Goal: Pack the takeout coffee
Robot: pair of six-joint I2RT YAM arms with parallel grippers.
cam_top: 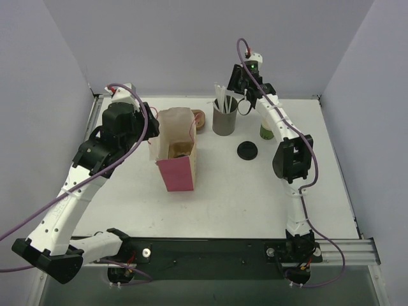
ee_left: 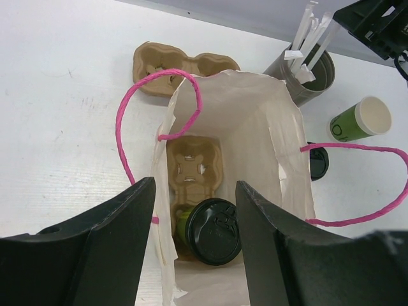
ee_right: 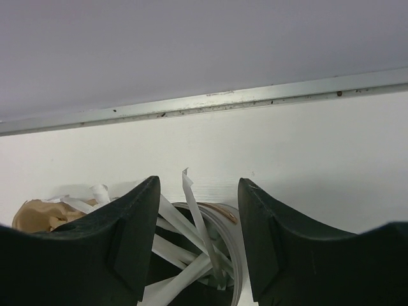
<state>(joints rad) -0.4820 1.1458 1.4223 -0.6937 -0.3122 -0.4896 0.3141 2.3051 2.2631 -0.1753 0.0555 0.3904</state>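
The takeout coffee, a small green paper cup closed with a black round plastic lid, sits inside the pink paper bag with a white lining. It is seated in the near pocket of a brown moulded cardboard cup carrier; the far pocket is empty. The carrier probably serves to keep the cup upright at the bottom of the bag.

The left gripper hangs directly over the bag's mouth, jaws spread wide with nothing between them. This fits a cup already lowered in and let go.

The right gripper is at the far side of the white table, over the grey cylinder of white paper-wrapped straws. Its jaws are also apart, with straw ends standing up between them but none pinched. I judge it is lining up to take a straw for the bag.

A second green paper cup with a pale cream inside stands uncovered to the right of the cylinder. A loose black round lid lies on the table nearer than both.

Only the left wrist view sees down into the bag and shows the cup, its lid and the carrier. From the overhead view the bag's inside is a brown blur. That view alone gives the overall layout, including the spare cardboard carrier just beyond the bag. The right wrist view shows only straws in the cylinder, part of the spare carrier, the table's far edge and the wall.
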